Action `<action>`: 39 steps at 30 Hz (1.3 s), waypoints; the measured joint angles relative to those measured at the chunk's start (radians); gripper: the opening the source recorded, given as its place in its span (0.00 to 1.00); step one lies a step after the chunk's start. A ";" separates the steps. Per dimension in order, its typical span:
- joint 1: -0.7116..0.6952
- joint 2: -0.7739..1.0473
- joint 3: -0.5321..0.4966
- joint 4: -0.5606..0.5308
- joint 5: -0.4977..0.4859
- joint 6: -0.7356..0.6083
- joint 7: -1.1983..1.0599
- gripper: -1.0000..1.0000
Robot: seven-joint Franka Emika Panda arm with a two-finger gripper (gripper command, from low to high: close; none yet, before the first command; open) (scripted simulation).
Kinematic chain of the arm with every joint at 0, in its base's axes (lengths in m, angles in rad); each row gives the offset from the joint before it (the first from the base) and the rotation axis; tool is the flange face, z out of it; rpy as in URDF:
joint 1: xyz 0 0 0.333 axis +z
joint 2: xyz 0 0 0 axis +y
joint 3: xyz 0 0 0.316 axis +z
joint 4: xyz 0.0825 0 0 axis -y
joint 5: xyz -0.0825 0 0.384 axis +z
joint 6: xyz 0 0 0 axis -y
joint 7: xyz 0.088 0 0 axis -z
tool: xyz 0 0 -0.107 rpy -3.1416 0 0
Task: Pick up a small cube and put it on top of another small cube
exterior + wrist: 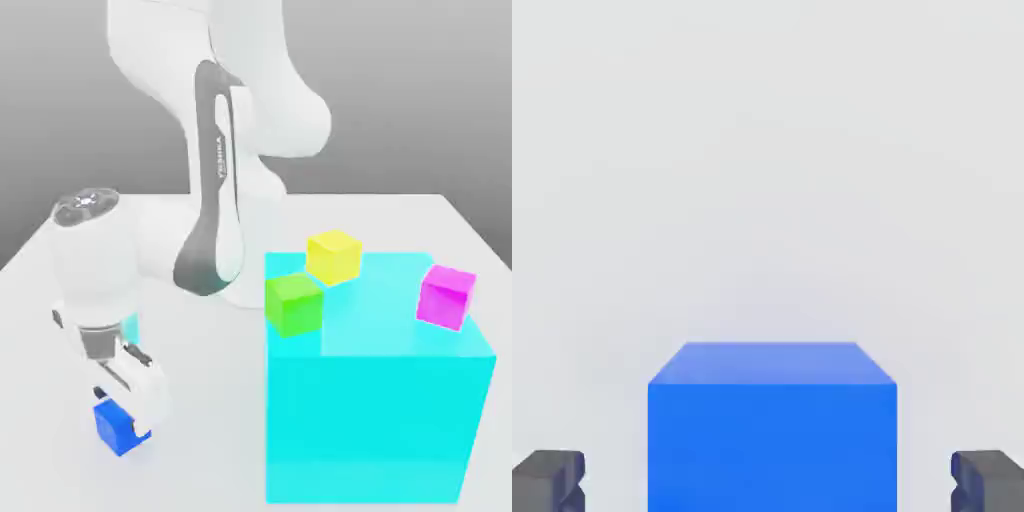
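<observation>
Exterior view: my gripper is reaching down over the small cube, which is sitting near the table's front edge.
Hand view: my fingertips are flanking the cube with gaps either side, gripping nothing.
</observation>
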 joint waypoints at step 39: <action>0.231 -0.465 0.185 0.234 -0.546 -0.706 -0.915 0.00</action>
